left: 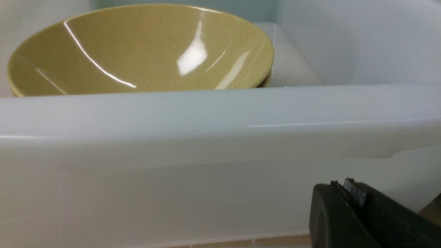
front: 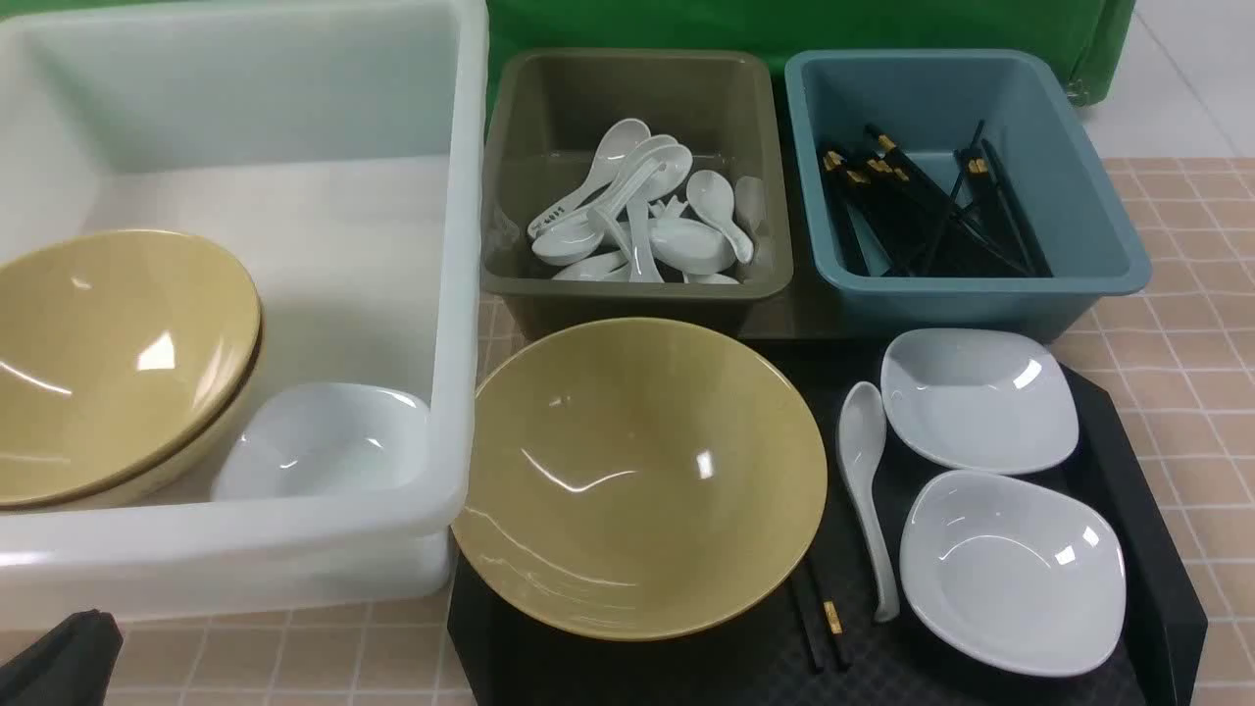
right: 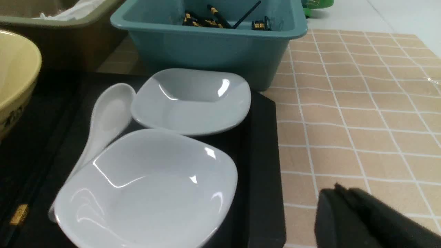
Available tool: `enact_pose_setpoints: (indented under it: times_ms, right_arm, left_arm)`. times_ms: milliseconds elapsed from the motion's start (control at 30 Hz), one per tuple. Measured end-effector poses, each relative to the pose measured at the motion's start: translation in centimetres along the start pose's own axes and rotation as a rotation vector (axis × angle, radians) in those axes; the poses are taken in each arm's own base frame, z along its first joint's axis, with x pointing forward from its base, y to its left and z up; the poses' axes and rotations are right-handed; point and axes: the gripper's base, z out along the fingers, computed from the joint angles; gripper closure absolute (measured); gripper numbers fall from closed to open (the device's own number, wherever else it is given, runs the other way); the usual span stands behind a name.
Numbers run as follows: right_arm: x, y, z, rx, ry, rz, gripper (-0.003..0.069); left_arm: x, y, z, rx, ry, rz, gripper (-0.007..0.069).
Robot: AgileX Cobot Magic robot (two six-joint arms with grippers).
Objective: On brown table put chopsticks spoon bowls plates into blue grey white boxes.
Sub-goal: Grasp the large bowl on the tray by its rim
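Closed, empty: left claw (left: 348, 186), right claw (right: 340, 191).

Boxes: three. One white tub (front: 469, 245), one grey bin (front: 637, 98), one blue bin (front: 922, 93).
Black tray (front: 637, 677): one.
Tan bowls: three. One single bowl (front: 637, 480) and a stacked pair (front: 108, 363).
White dishes: three. Far dish (front: 976, 397), near dish (front: 1010, 574), tub dish (front: 324, 441).
Spoons: one loose spoon (front: 863, 441), plus a spoon heap (front: 637, 226) of roughly eight.
Chopsticks: two loose chopsticks (front: 824, 623), plus a chopstick bundle (front: 922, 216) too tangled to count.
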Motion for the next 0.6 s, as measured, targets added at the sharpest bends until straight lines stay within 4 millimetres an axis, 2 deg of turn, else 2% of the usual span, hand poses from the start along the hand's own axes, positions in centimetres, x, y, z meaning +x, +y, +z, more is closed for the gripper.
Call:
enact_pose_setpoints:
  times_ms: [600]
  right_arm:
    - [0.0,0.0,0.0,0.0,0.0,0.0,0.0578]
  left_arm:
    - [0.0,0.0,0.0,0.0,0.0,0.0,0.0634]
